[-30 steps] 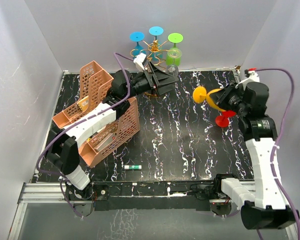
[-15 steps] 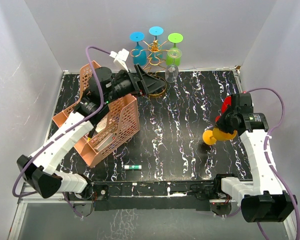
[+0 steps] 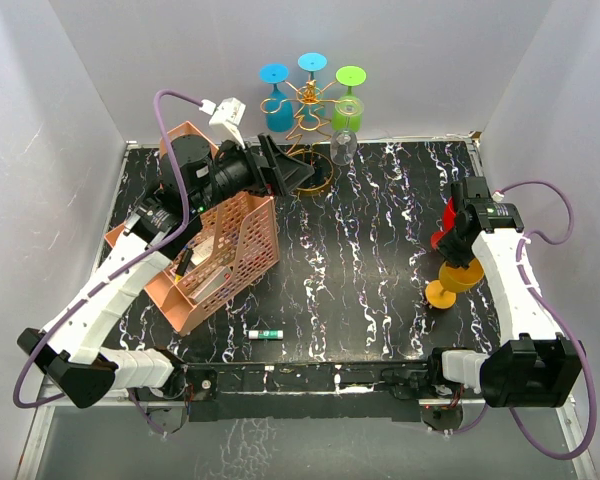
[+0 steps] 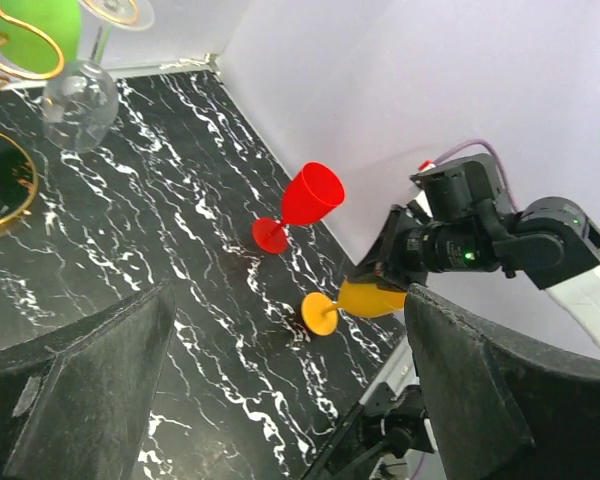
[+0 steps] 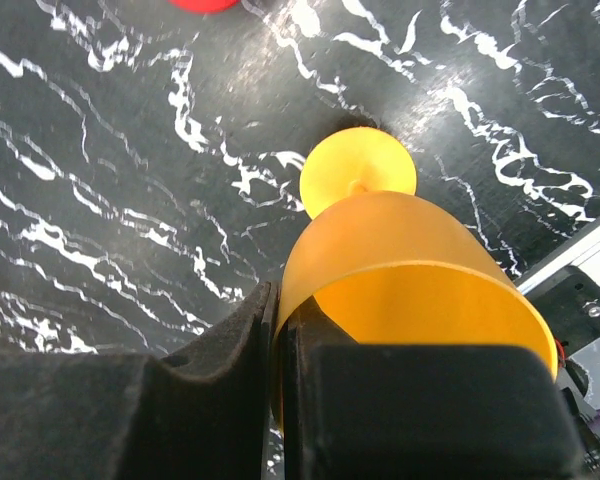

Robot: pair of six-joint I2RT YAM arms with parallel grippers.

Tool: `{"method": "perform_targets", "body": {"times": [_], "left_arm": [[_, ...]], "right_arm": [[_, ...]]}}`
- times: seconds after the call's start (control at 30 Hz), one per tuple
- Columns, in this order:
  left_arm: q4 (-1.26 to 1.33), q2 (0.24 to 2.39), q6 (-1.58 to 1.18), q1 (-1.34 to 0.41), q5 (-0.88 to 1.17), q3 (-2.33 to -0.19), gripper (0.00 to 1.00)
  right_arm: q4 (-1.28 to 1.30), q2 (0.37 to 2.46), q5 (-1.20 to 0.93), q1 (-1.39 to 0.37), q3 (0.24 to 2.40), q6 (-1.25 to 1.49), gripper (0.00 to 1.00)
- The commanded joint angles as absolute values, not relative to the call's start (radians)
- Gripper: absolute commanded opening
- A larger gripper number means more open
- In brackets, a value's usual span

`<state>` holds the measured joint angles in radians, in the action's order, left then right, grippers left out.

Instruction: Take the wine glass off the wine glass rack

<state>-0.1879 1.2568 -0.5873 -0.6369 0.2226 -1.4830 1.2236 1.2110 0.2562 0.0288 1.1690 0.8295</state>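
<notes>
The gold wire wine glass rack (image 3: pixel 308 108) stands at the back with two blue glasses (image 3: pixel 274 90), a green one (image 3: pixel 350 82) and a clear one (image 3: pixel 344 146) hanging from it. My left gripper (image 3: pixel 286 170) is open and empty, just left of the rack's ring base (image 4: pixel 5 200). My right gripper (image 3: pixel 464 262) is shut on the rim of an orange wine glass (image 5: pixel 400 250). It holds the glass upright at the near right, with the foot (image 3: pixel 442 294) at or just above the table. The orange glass also shows in the left wrist view (image 4: pixel 365 298).
A red wine glass (image 4: pixel 305 200) stands on the table just behind the orange one, partly hidden by my right arm in the top view (image 3: pixel 442 238). A pink mesh organizer (image 3: pixel 220 250) sits at the left under my left arm. A small white tube (image 3: pixel 265 333) lies near the front edge.
My right gripper has carried the orange glass from mid-air down and nearer, turning it upright beside the red glass. My left arm has drawn back leftwards from the rack.
</notes>
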Motion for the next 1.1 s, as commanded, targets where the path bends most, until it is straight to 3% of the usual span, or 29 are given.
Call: {"method": "perform_targets", "body": {"times": [0.0, 0.33, 1.07], "left_arm": [[-0.249, 1.24, -0.481, -0.637, 0.158, -1.551, 0.95], [-0.36, 1.244, -0.347, -0.683, 0.022, -1.615, 0.96], [-0.379, 1.255, -0.273, -0.71, -0.046, -1.638, 0.97]], "right_arm": [[1.217, 1.219, 0.385, 0.062, 1.244, 0.886, 0.08], [1.141, 1.286, 0.388, 0.153, 1.305, 0.848, 0.08], [1.037, 1.417, 0.301, 0.232, 1.307, 0.811, 0.08]]}}
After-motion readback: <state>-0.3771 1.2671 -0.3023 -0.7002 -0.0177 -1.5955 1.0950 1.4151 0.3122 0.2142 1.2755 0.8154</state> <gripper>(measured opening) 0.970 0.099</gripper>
